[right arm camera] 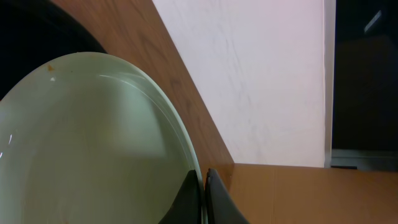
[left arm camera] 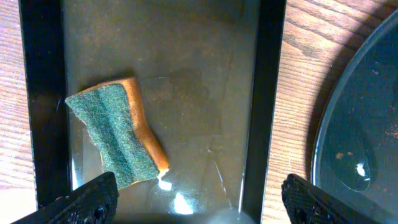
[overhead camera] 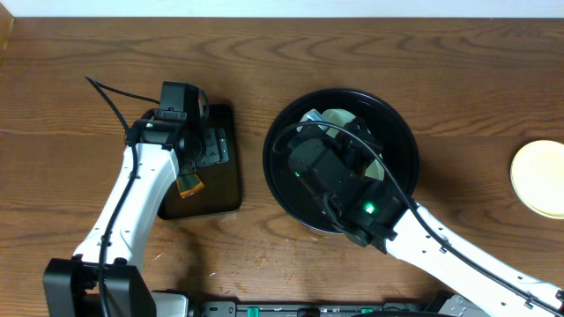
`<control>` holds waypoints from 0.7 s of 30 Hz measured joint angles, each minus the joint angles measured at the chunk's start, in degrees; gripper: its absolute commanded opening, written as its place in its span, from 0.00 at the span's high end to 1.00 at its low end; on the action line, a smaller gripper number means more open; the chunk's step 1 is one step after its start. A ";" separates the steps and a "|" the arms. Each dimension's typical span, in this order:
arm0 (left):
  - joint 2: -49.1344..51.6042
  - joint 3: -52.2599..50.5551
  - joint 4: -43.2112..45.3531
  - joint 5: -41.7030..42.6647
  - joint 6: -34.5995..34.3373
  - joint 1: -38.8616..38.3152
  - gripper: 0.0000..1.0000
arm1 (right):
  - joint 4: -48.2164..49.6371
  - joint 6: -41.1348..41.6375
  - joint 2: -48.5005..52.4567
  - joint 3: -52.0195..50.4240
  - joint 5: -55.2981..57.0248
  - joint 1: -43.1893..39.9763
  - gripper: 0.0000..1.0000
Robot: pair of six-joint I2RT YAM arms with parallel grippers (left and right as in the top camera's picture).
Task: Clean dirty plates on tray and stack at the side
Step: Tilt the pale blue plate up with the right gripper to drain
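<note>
The right hand [right arm camera: 204,186] is clamped on the rim of a pale plate [right arm camera: 93,137], holding it over the round tray [overhead camera: 407,132]; an orange speck [right arm camera: 50,67] shows near the plate's far edge. The left hand [left arm camera: 199,199] hangs with its fingers wide apart above the rectangular tray [left arm camera: 264,93], where the sponge [left arm camera: 118,140] lies askew close to the left wall. To do this well, the left hand should probably shift toward that wall and turn to match the sponge's slant before it descends. A pinch on a thin rim lets a plate pivot, so the right hand needs a firm, level hold. The yellow plate [overhead camera: 539,178] sits well apart at the worktop's [overhead camera: 352,53] right edge.
</note>
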 measured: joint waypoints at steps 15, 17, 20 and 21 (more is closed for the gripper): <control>0.00 0.00 0.00 0.02 0.00 0.00 0.14 | 0.00 0.37 0.00 0.02 0.00 -0.11 0.99; 0.00 0.00 0.00 0.00 0.00 0.00 0.14 | 0.00 0.87 0.00 0.02 0.00 -0.11 0.99; 0.00 0.00 0.02 0.02 0.00 0.00 0.14 | -0.13 4.09 0.00 0.02 -0.04 -0.52 0.99; 0.00 0.00 0.02 0.02 0.00 0.02 0.14 | -0.61 6.05 0.00 0.00 -0.15 -1.11 0.99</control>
